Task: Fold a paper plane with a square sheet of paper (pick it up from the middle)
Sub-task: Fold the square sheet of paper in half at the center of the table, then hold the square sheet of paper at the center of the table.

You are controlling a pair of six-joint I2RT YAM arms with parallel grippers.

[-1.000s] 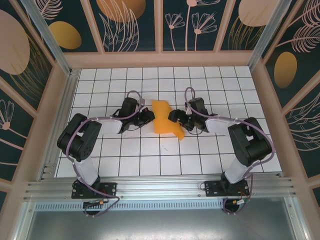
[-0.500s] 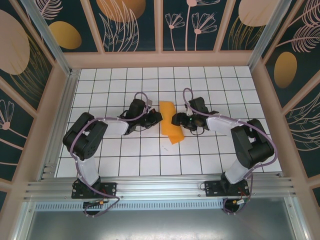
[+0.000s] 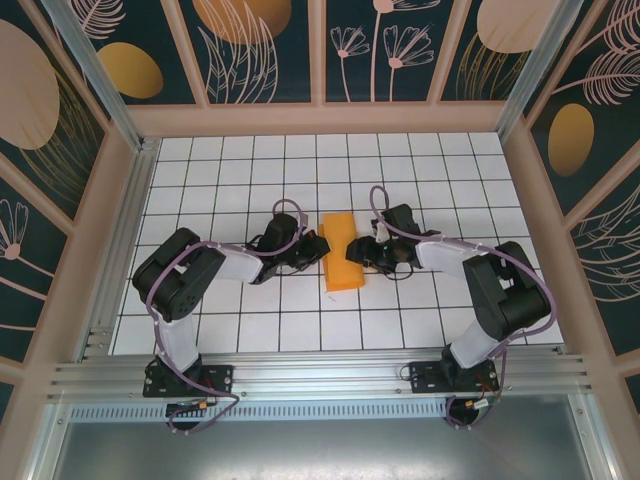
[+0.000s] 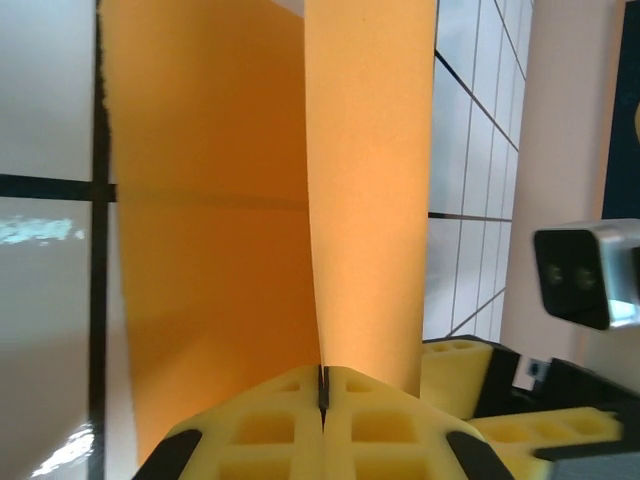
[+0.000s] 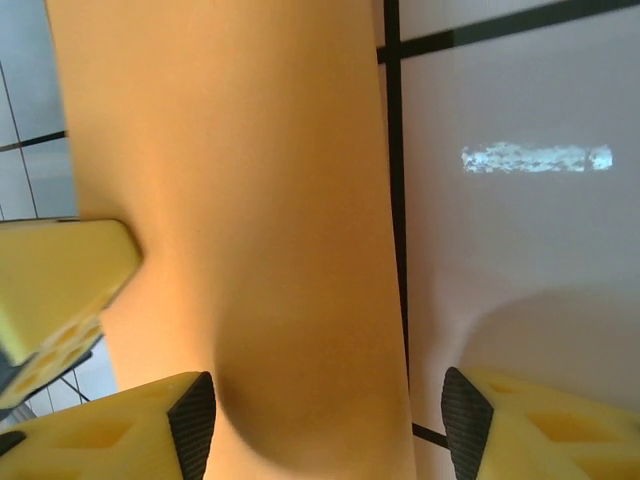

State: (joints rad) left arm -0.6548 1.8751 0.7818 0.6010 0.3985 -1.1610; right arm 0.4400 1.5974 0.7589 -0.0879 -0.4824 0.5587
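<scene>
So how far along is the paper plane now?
Early stage. Done: the paper is doubled over into a rough rectangle, one flap arched over the other. In hand: the left gripper is shut on the upper flap's edge, and the right gripper stands open around the paper. Left: pressing this fold flat, then nose and wing folds; no pointed shape yet.

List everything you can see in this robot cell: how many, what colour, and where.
square sheet of paper: one, orange, partly folded, mid-table
table: one, white, black grid, cell floor
wall panels: several, dark with orange-pink pattern, around table
rail: one, silver, near edge
left arm: one, black-white, left of paper
right arm: one, black-white, right of paper
left gripper: one, yellow fingers, shut on paper's edge
right gripper: one, yellow fingers, open astride paper
</scene>
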